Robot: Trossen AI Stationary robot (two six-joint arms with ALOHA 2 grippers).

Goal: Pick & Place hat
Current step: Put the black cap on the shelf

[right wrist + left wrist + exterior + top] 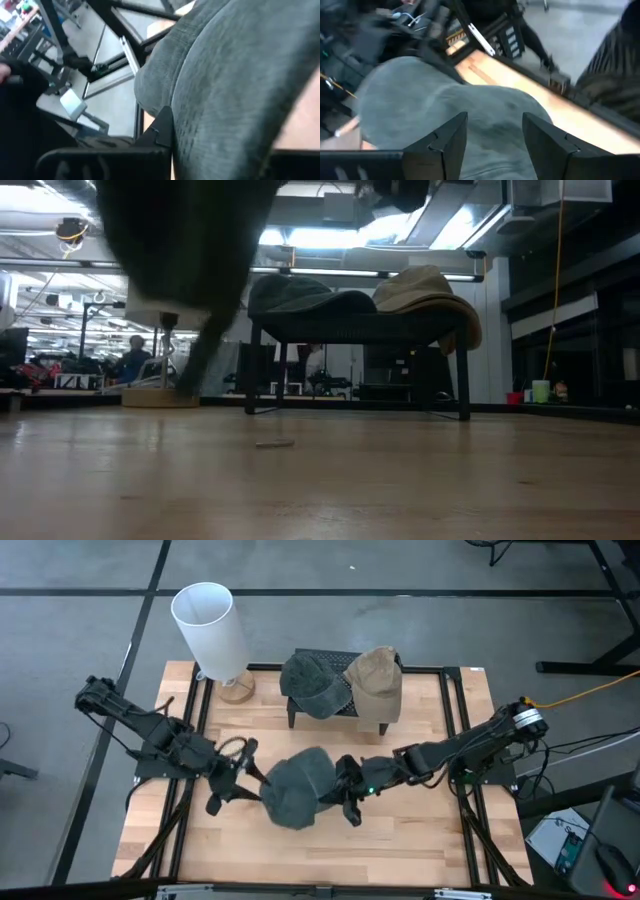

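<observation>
- Grey hat [298, 787] held up off the table [420, 830], over its middle, nearer the front edge than the rear; in the low view its dark bulk hangs clear above the wood.
- Right gripper [345, 792] at the hat's right side, fingers pressed together on the hat's fabric; right wrist view shows cloth clamped against one dark finger [161, 127].
- Left gripper [240, 780] just beside the hat's left side, fingers [451, 137] spread, hat crown visible through the gap between them; no grip on the cloth.
- Black stand [320, 710] at the rear middle of the table, carrying two more hats: dark grey cap [312, 682] on its left part, tan cap [376, 678] on its right, the two touching.
- White lamp [210, 628] on a wooden base at the rear left corner, shade leaning out past the table's rear edge.
- Small pale scrap [274, 444] lying on the wood in the low view; nature unclear.
</observation>
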